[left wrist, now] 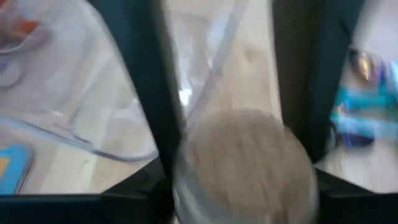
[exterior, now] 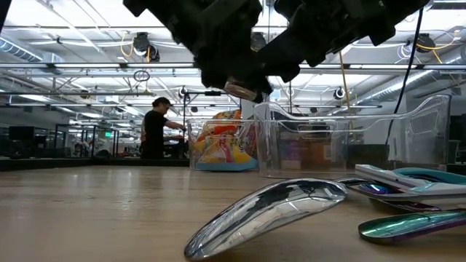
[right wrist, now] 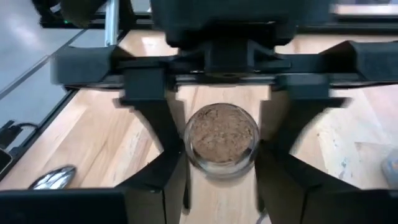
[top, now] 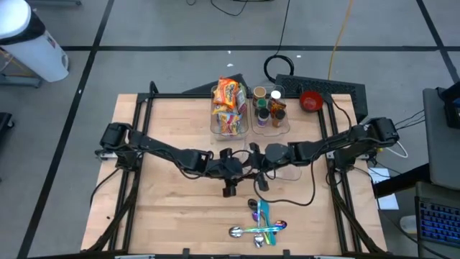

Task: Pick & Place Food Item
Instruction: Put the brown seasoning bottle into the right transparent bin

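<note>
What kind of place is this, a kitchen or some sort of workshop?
Most likely a robotics lab or industrial workspace, not a kitchen. The low view shows a large hall with exposed ceiling pipes and strip lights and a person at a bench; from above, cables trail over a taped concrete floor.

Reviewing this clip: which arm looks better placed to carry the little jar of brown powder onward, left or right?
Probably right. The small clear jar of brown powder sits between the right pincer's closing fingers, lifted off the table. The left pincer is opening to let it go.
</note>
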Action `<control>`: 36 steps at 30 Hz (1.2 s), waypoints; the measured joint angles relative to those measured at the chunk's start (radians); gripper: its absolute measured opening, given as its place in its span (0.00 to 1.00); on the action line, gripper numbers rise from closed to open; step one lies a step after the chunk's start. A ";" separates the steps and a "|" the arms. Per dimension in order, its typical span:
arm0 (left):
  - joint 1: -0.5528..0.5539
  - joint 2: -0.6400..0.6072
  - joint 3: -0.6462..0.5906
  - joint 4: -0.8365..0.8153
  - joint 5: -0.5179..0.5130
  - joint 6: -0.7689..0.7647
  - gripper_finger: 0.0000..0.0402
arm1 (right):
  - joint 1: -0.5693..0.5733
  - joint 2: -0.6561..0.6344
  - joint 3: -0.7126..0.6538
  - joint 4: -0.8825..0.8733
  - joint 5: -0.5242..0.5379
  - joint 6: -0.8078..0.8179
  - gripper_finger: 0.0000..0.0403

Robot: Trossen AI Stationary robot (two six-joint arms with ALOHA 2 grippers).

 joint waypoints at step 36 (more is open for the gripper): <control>-0.017 -0.014 -0.048 -0.223 -0.090 -0.198 0.78 | -0.014 -0.080 0.000 -0.123 0.006 -0.045 0.29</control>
